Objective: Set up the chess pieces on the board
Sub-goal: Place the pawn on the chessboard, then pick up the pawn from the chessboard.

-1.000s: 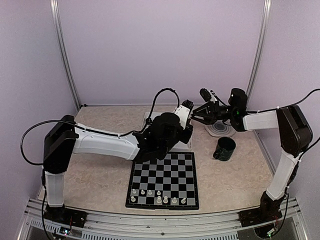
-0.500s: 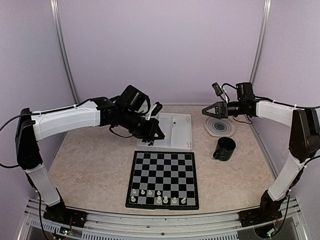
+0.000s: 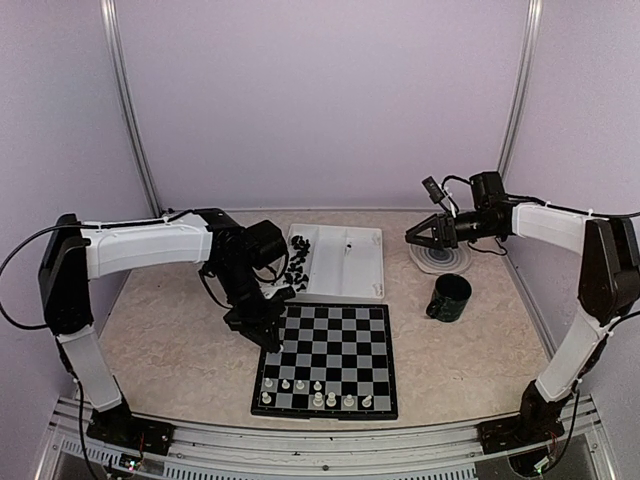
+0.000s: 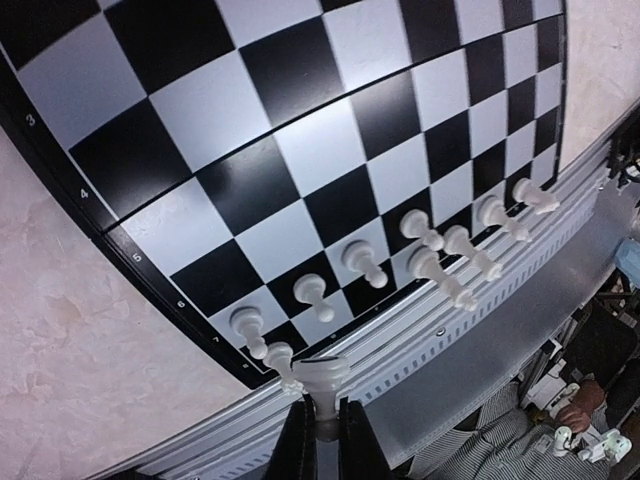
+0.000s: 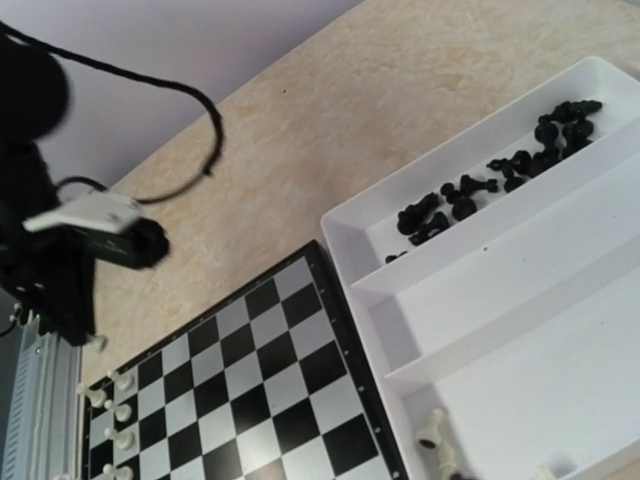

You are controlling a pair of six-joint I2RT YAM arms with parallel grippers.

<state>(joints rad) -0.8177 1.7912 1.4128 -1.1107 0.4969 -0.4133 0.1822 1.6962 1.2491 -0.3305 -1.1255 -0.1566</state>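
Note:
The board point(image 3: 330, 345) lies at the table's near centre, with several white chess pieces point(image 3: 315, 392) on its two nearest rows. My left gripper point(image 3: 264, 328) hangs over the board's left edge, shut on a white piece point(image 4: 322, 378) that stands out beyond its fingertips point(image 4: 296, 440). In the left wrist view the board point(image 4: 300, 150) and its white pieces point(image 4: 430, 240) lie below. My right gripper point(image 3: 418, 235) hovers open and empty to the right of the tray; its fingers are outside its own wrist view. Black pieces point(image 5: 470, 195) and a few white ones point(image 5: 432, 428) lie in the tray.
A white compartment tray point(image 3: 350, 270) stands just behind the board, with black pieces point(image 3: 297, 255) in its left section. A round coaster point(image 3: 440, 260) lies under the right gripper, and a dark mug point(image 3: 450, 297) stands right of the board. A metal rail point(image 3: 300, 445) edges the near side.
The left arm swung from over the tray down to the board's left edge with the white piece. The right arm drew back from the tray to above the coaster and opened wider.

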